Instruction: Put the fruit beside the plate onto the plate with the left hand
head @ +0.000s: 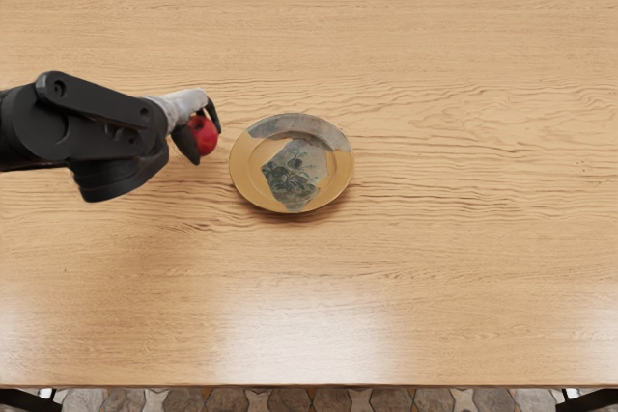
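The left arm (82, 132), a bulky black forearm, comes in from the nine o'clock edge of the head view and ends in the left hand (186, 115) at the plate's far-left side. The hand's pale back slopes down toward the plate, and its dark fingertips (187, 147) are curled in a narrow grip around the red fruit (204, 133), one fingertip below the fruit and another hooked over its far side. Only part of the fruit shows between the fingers. It sits between nine and ten o'clock of the plate (249, 173), just beside the rim and outside it, apart from the plate by a thin strip of wood. Whether the fruit rests on the table (444, 267) or is held just above it cannot be told from this angle. The plate is round, shallow and gold-toned, with a dark mottled reflection across its middle, and lies flat slightly to the nine o'clock side of the table's centre.
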`<state>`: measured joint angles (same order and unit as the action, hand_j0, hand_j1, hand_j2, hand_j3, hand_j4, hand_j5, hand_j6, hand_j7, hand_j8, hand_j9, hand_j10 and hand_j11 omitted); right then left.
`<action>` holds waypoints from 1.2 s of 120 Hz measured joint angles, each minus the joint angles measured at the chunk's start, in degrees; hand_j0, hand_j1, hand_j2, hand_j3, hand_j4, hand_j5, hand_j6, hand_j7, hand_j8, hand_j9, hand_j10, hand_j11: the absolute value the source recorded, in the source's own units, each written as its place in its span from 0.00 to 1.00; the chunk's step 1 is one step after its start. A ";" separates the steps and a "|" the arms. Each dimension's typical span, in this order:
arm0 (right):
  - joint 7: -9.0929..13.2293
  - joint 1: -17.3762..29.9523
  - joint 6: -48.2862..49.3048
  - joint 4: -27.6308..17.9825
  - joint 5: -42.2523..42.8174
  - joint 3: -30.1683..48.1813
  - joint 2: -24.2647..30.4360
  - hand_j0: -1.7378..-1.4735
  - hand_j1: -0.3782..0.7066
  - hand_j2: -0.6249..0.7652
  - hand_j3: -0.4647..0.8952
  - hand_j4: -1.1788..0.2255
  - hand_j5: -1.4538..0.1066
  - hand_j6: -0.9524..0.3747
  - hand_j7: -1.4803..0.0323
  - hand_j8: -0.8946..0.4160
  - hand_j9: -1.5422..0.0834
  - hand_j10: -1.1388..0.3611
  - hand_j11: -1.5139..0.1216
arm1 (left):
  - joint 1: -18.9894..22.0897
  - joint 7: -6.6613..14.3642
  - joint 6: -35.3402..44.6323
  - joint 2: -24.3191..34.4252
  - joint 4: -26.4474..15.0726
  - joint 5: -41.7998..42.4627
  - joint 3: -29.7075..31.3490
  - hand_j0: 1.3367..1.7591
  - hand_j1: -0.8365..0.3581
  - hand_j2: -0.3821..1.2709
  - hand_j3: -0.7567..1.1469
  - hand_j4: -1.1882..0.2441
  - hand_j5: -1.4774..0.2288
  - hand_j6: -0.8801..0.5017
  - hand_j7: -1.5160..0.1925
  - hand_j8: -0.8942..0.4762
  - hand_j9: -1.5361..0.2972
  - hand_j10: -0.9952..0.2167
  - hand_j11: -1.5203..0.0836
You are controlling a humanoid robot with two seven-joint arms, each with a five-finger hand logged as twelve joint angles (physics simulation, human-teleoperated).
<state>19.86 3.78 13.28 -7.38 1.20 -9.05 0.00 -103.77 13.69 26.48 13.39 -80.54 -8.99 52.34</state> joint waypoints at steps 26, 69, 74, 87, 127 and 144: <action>0.00 0.00 0.00 0.00 0.01 0.00 0.00 0.30 0.03 0.45 0.34 0.84 0.93 0.72 0.98 0.68 0.95 0.76 0.93 | -0.73 0.00 -0.04 -2.75 0.64 1.74 -2.91 0.76 0.45 0.35 0.40 0.45 0.41 0.33 0.44 0.31 0.43 0.35 0.48; 0.00 0.00 0.00 0.00 0.01 0.00 0.00 0.30 0.03 0.45 0.34 0.84 0.93 0.72 0.98 0.68 0.95 0.76 0.93 | 0.37 -0.04 -0.12 -6.02 1.56 3.11 -6.52 0.76 0.47 0.32 0.40 0.45 0.43 0.31 0.45 0.29 0.44 0.36 0.49; 0.00 -0.01 0.00 0.00 0.01 0.00 0.00 0.30 0.03 0.45 0.34 0.84 0.93 0.72 0.98 0.68 0.95 0.76 0.93 | 0.41 -0.07 -0.16 -6.16 1.84 3.12 -6.82 0.76 0.47 0.32 0.40 0.45 0.43 0.30 0.46 0.29 0.44 0.36 0.49; 0.00 -0.01 0.00 0.00 0.01 0.00 0.00 0.30 0.03 0.45 0.34 0.84 0.93 0.72 0.98 0.68 0.95 0.76 0.93 | 0.58 -0.35 -0.21 -6.41 2.52 3.12 -7.25 0.76 0.56 0.30 0.40 0.52 0.52 0.35 0.54 0.35 0.52 0.45 0.58; 0.00 0.00 0.00 0.00 0.00 0.00 0.00 0.30 0.03 0.45 0.34 0.84 0.93 0.72 0.98 0.68 0.95 0.76 0.93 | 0.83 -0.58 -10.26 7.92 4.53 2.97 -8.94 0.76 0.89 0.25 0.40 0.76 0.79 0.57 0.81 0.58 0.76 0.74 0.86; -0.01 -0.01 -0.01 0.00 0.00 0.00 0.00 0.30 0.03 0.45 0.34 0.84 0.93 0.72 0.98 0.68 0.95 0.76 0.93 | 0.93 -0.59 -25.29 23.34 4.59 2.93 -11.85 0.76 0.94 0.24 0.40 0.79 0.82 0.60 0.84 0.61 0.80 0.77 0.90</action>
<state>19.85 3.77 13.27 -7.38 1.20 -9.05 0.00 -102.84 13.10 1.19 36.73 -75.96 -6.06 40.50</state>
